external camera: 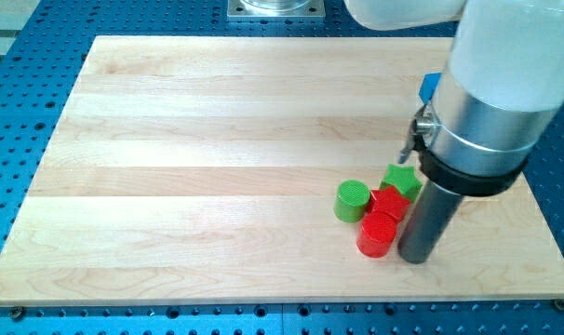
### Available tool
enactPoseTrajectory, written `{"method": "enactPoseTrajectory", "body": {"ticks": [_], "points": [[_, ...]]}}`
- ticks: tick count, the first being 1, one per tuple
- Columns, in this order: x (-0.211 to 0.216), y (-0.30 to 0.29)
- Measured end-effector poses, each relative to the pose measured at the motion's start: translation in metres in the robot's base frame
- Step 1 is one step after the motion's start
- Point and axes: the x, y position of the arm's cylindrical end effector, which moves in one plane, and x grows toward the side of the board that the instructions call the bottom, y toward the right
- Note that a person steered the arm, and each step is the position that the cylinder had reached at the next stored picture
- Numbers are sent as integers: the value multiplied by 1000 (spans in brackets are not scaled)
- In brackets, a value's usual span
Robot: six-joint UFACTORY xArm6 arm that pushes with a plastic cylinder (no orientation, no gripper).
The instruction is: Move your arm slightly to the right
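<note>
Wooden table (217, 140) — my tip (416, 258) sits just right of the red cylinder (377, 234), red star (388, 202), green star (402, 180) and green cylinder (352, 199); no claw fitted.

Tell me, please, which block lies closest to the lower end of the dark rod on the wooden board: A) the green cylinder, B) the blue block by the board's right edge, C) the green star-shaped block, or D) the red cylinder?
D: my tip sits just to the view's right of the red cylinder, nearer it than any other block.
</note>
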Motion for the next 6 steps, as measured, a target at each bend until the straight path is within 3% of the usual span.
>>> {"method": "enactPoseTrajectory", "body": {"ticks": [6], "points": [[15,14]]}}
